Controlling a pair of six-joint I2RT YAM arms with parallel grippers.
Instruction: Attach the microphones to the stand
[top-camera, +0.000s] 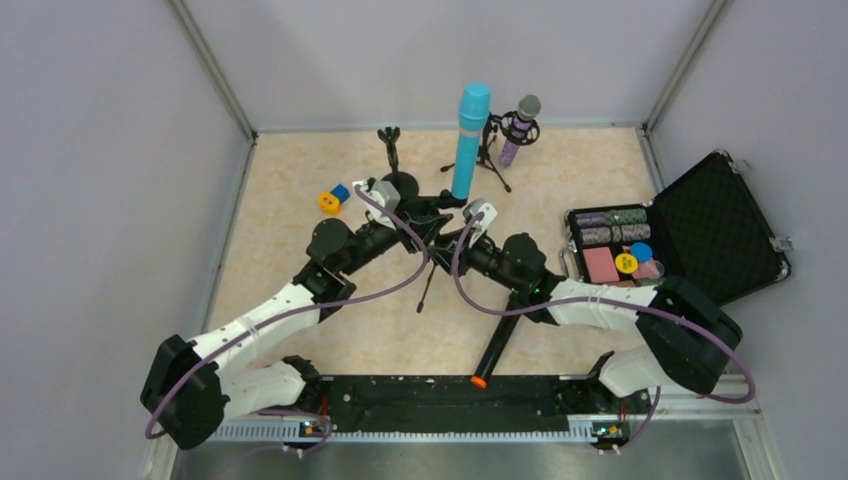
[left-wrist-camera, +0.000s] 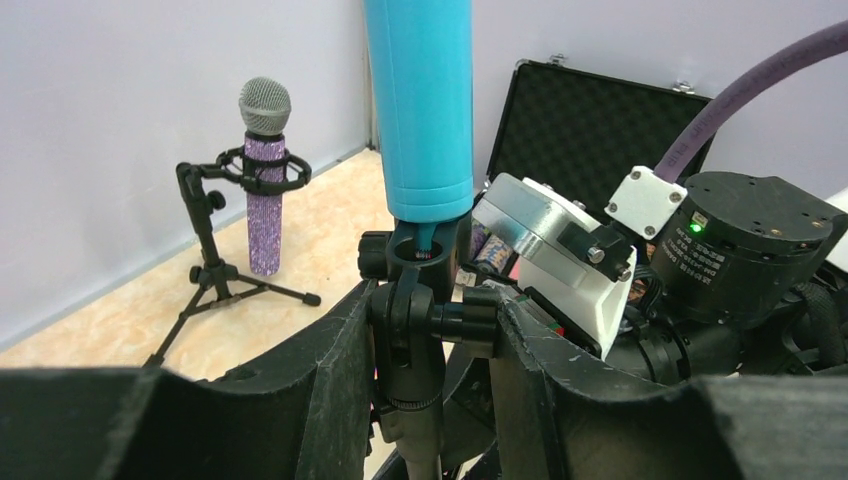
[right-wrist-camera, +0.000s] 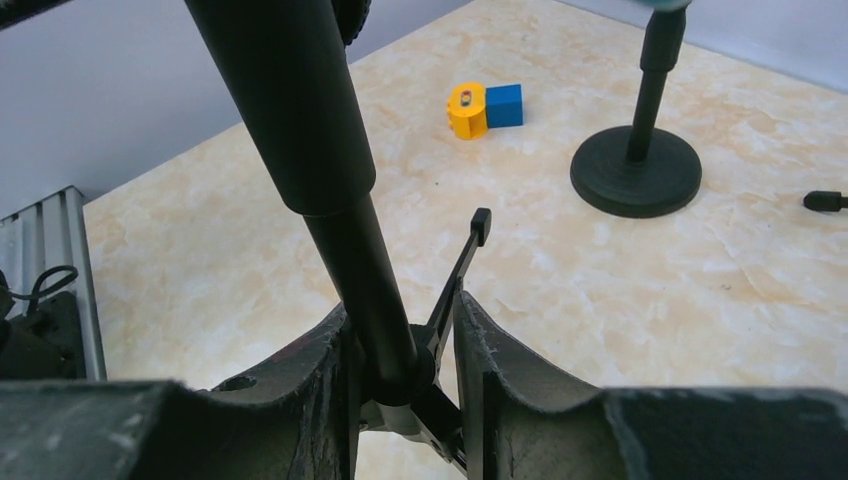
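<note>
Leaving the black mic lying on the near counter. Clamping the right pincer on the stand, low on its pole, and the left pincer higher up at the clip joint. Carrying the blue mic upright in that clip. Showing the purple mic upright in a far stand.

The left arm and right arm are white and black with purple cables; the left gripper is black.
</note>
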